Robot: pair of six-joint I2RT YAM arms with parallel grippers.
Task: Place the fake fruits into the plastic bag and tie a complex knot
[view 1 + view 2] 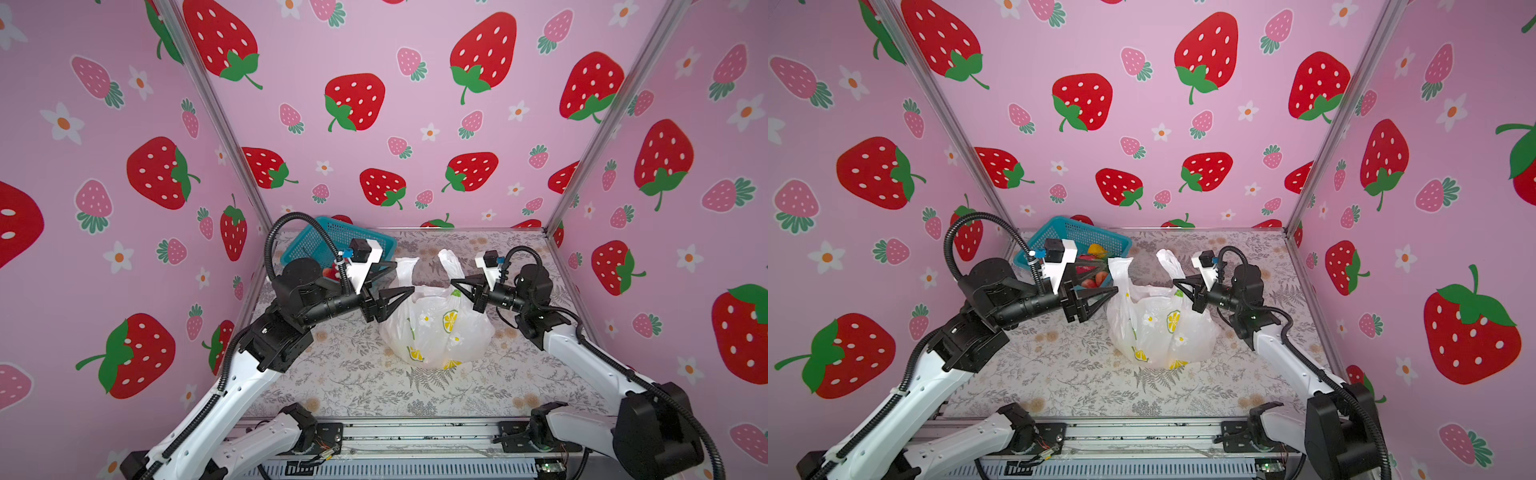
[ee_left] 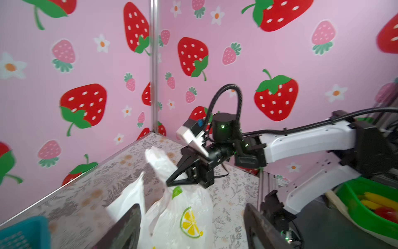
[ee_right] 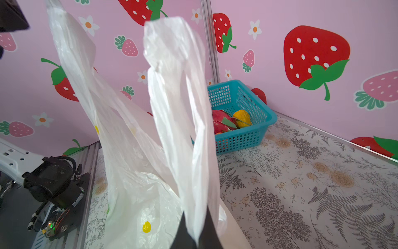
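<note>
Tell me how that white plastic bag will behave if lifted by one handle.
The plastic bag looks thin and crinkly, so probably floppy. Its handle, pinched in the right gripper, would likely stretch. Its bulging body suggests it may sag and swing.

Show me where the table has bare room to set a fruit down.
Bare: the front strip between the plastic bag and the rail, and the right stretch beside the teal basket. Crowded: the middle, where the left gripper and right gripper flank the bag.
</note>
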